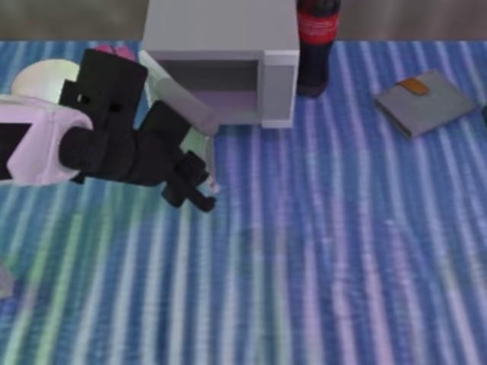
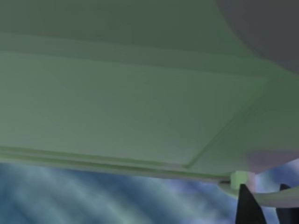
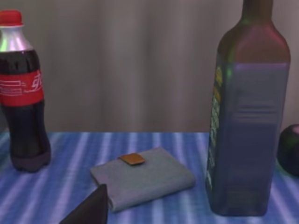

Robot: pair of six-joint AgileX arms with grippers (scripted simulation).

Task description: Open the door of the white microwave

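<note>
The white microwave (image 1: 221, 26) stands at the back centre of the table. Its door (image 1: 186, 103) hangs swung out to the front left, so the cavity (image 1: 221, 84) shows. My left gripper (image 1: 199, 190) is at the door's free end, shut on the door's pale handle (image 2: 275, 196), which runs between the two dark fingers (image 2: 247, 207). The door's panel (image 2: 117, 107) fills most of the left wrist view. My right gripper (image 3: 96, 207) is outside the top view, and only a dark edge of it shows in its own wrist view.
A cola bottle (image 1: 317, 46) stands right beside the microwave. A grey wallet (image 1: 424, 101) lies at the back right. A tall dark bottle (image 3: 247, 116) and a dark round object (image 3: 290, 149) stand near it. A pale disc (image 1: 42, 76) sits behind my left arm.
</note>
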